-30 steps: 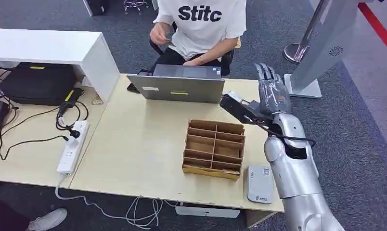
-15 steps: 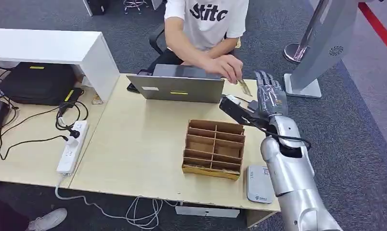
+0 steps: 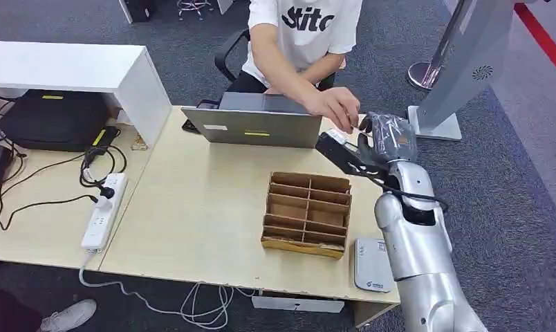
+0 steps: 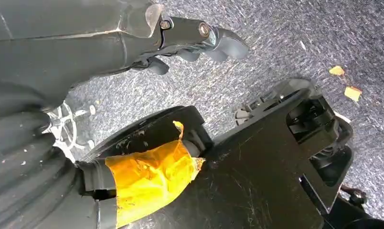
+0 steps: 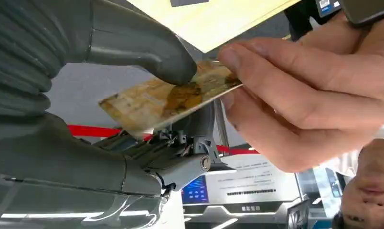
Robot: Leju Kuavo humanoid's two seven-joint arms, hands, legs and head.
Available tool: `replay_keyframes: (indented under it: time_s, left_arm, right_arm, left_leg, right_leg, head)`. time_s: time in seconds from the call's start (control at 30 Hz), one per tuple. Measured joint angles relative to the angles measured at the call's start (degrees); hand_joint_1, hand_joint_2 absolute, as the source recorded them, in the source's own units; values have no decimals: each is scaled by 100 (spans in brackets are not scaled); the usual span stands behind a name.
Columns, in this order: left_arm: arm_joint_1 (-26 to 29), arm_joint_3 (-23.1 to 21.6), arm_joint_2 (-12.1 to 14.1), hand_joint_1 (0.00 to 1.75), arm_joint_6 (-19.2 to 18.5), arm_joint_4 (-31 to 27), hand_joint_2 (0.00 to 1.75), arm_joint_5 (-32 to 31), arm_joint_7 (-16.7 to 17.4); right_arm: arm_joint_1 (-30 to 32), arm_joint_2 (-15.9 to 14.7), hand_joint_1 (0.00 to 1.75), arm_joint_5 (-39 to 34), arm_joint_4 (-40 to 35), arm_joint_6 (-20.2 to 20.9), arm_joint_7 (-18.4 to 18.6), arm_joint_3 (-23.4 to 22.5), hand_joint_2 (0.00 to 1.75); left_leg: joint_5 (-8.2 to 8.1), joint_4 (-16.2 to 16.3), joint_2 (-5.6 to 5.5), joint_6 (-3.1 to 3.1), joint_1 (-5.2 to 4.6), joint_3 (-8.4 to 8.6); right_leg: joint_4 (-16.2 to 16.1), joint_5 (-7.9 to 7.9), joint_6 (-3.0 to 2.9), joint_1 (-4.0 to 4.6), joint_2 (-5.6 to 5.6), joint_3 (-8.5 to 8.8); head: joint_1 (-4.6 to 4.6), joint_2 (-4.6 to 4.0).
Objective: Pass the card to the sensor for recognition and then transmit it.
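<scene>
A worn yellowish card (image 5: 166, 100) lies between my right hand's thumb (image 5: 147, 47) and its fingers, and a person's hand (image 5: 304, 90) holds the card's other end. In the head view my right hand (image 3: 389, 138) is raised over the table's far right corner with its fingers curled in, and the person's hand (image 3: 341, 107) touches it. The white card sensor (image 3: 373, 265) lies flat near the table's front right corner, beside my right arm. My left hand (image 4: 190, 36) hangs over the grey carpet and holds nothing.
A brown divided box (image 3: 307, 213) sits mid-table, left of my right arm. A grey laptop (image 3: 258, 124) stands at the far edge before the seated person. A power strip (image 3: 104, 211) and cables lie at left. A grey stand (image 3: 455, 76) rises at far right.
The person leaned in and brought the card to my right hand. That hand's fingers, stretched out before, have curled in around the card.
</scene>
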Motion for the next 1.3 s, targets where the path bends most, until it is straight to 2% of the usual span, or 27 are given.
replay_keyframes:
  time_s: [0.03, 0.1, 0.13, 0.23, 0.43, 0.67, 0.87, 1.0, 1.03, 1.13, 1.3]
  left_arm:
    - [0, 0, 0, 0, 0, 0, 175, 0, 0]
    - [0, 0, 0, 0, 2, 0, 175, 2, 0]
    - [0, 0, 0, 0, 2, 0, 175, 4, 0]
    - [0, 0, 0, 0, 15, 0, 175, 20, 0]
    - [12, 4, 2, 0, 46, 0, 175, 151, -26]
    - [78, 85, 22, 0, 173, 0, 175, 363, -160]
    - [149, 251, 37, 0, 282, 0, 175, 568, -260]
    - [161, 369, 57, 0, 313, 0, 175, 706, -280]
    - [161, 393, 59, 0, 321, 0, 175, 730, -284]
    - [165, 485, 63, 0, 336, 0, 175, 811, -297]
    - [167, 584, 63, 0, 345, 0, 175, 903, -313]
  right_arm:
    - [2, 4, 164, -5, -11, 0, -9, -9, 175]
    - [6, 17, 162, -53, -37, -2, -57, -48, 175]
    - [11, 17, 169, -81, -63, -2, -89, -68, 175]
    - [50, 35, 175, -164, -136, -11, -175, -116, 175]
    - [422, 42, 171, -442, -704, -13, -503, -127, 175]
    - [1423, 28, 173, -1063, -2018, 24, -927, -46, 175]
    - [2509, -126, 171, -2161, -3079, -50, -1392, 181, 175]
    - [3209, -262, 175, -2700, -3533, -254, -1661, 282, 175]
    - [3331, -297, 171, -2750, -3617, -282, -1702, 312, 175]
    - [3781, -376, 175, -2696, -3823, -440, -1783, 389, 175]
    - [4216, -439, 175, -2595, -3862, -514, -1676, 468, 175]
  left_leg:
    - [0, 0, 0, 0, 0, 0]
    - [0, 0, -1, 0, 0, 0]
    - [0, 0, -1, 0, 0, -1]
    - [0, 0, 0, 0, 0, -1]
    - [0, 0, -2, 0, 0, -2]
    - [-7, -1, -3, -3, 0, -5]
    - [-15, -1, -4, -3, 0, -6]
    - [-20, -1, -2, 2, 0, -7]
    - [-20, -1, -2, 2, 0, -7]
    - [-24, -1, -3, 0, 0, -8]
    - [-26, -2, -2, -1, 0, -7]
  right_leg:
    - [0, 0, 0, 0, 0, 0]
    - [0, 0, 0, 0, 0, 0]
    - [0, 0, 0, 0, 0, 0]
    - [0, 0, 0, 0, 0, 0]
    - [-1, -1, 0, 0, -1, 0]
    - [-2, -6, 2, 0, -1, -4]
    - [-3, -16, 2, 0, -3, -4]
    - [-3, -18, 3, 0, -3, -4]
    - [-3, -18, 3, 0, -2, -4]
    - [-4, -21, 5, 0, -3, -4]
    - [-3, -22, 4, 0, -2, -4]
  head:
    - [2, 0]
    - [2, 0]
    - [2, 0]
    - [0, 0]
    - [2, 0]
    - [0, 0]
    - [0, 0]
    - [2, 0]
    - [2, 0]
    - [0, 0]
    - [2, 0]
